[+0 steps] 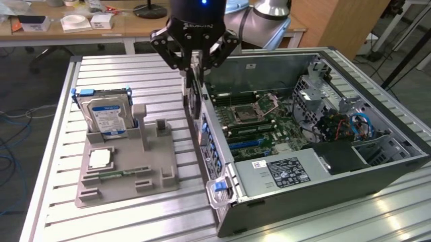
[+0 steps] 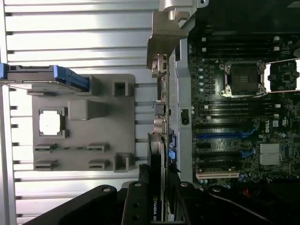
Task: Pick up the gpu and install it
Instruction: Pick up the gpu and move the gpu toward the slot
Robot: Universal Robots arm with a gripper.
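Slatted aluminium desk (image 1: 121, 212), office benches behind.

- The gpu (image 1: 195, 96) hangs edge-on and upright, clear of the desk. The wrist view shows it as a thin dark card (image 2: 158, 154) with its silver-beige end bracket (image 2: 165, 37) at the far end from the camera.
- The pincer (image 1: 194, 63) is clenched on the card's upper part, one finger on each face (image 2: 136, 201).
- The card sits over the narrow gap between the grey fixture tray (image 1: 158, 151) and the open computer case (image 1: 316, 201). It runs along the case's rear wall, seemingly just outside it. I cannot tell whether it touches the wall.
- Inside the case, the motherboard (image 1: 249, 118) lies exposed. The blue expansion slots (image 2: 220, 137) look empty and lie apart from the card.
- On the tray are a hard drive (image 1: 106, 113) standing in its blue-edged cradle, a processor chip (image 1: 100, 159) and a memory stick (image 1: 121, 175).

Progress, as I judge it: the pick-up is done, with the card lifted and held firmly. The install is not done, as the card is neither over a slot nor seated. What is left is bringing it into the case, lining up edge and bracket, and pressing it home.
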